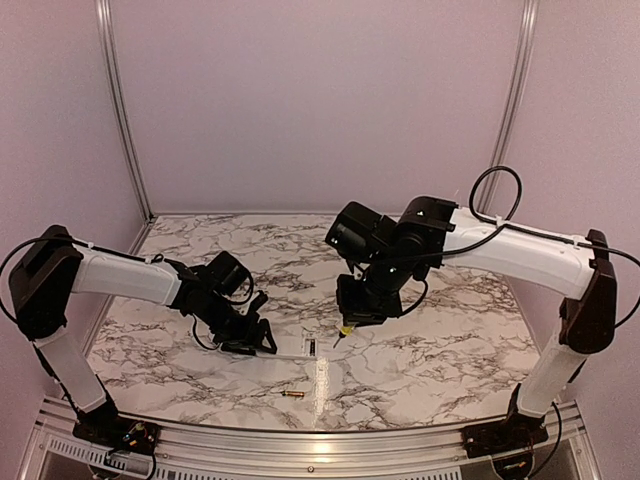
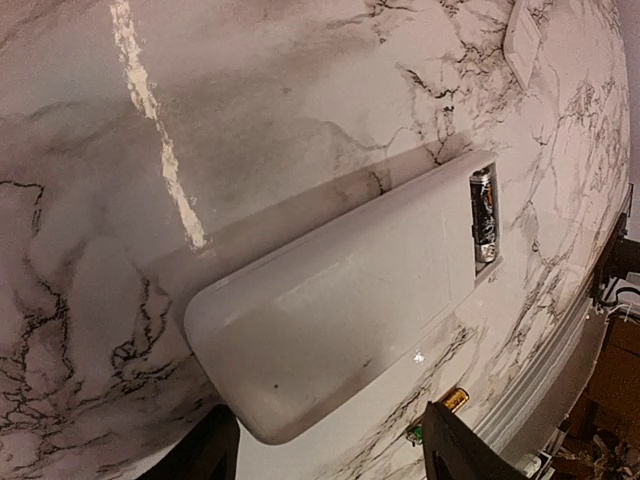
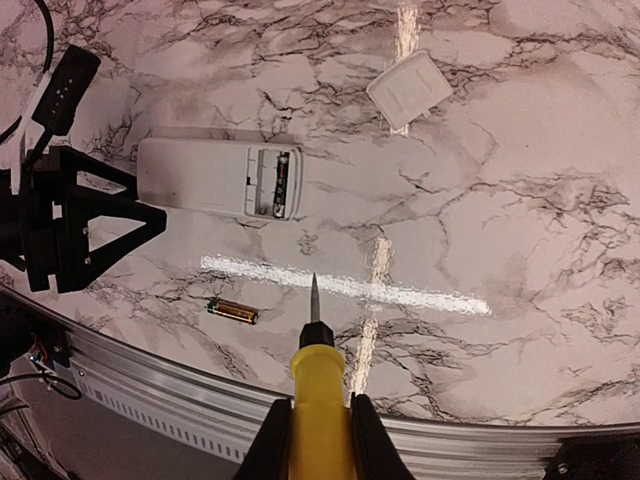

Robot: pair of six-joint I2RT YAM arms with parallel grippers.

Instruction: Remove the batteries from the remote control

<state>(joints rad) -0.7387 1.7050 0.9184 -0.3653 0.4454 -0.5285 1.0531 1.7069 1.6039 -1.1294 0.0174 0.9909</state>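
One battery (image 2: pixel 483 215), dark with a shiny end, sits in the recess of the remote control (image 2: pixel 340 310). Its long axis runs across the remote's width, in the slot nearest the remote's far end; the slot beside it is bare. The second battery (image 3: pixel 232 312), coppery-gold, lies loose on the table (image 3: pixel 520 200), apart from the remote's long side on the side nearer the arm bases.

From the screwdriver (image 3: pixel 318 390), the recess lies ahead of the tip and a little to its left. The tip points toward the remote without touching it; how high it hangs I cannot tell. The right gripper (image 3: pixel 320 418) is clamped on the yellow handle and is the arm nearer the recess, so prying the seated battery likely falls to it.

At the remote's opposite end, the left gripper (image 2: pixel 330 440) has its jaws spread wide, one finger either side of that end. Whether either finger touches the casing cannot be told. A small white cover (image 3: pixel 410 88) lies beyond the remote's recess end, well apart from it.
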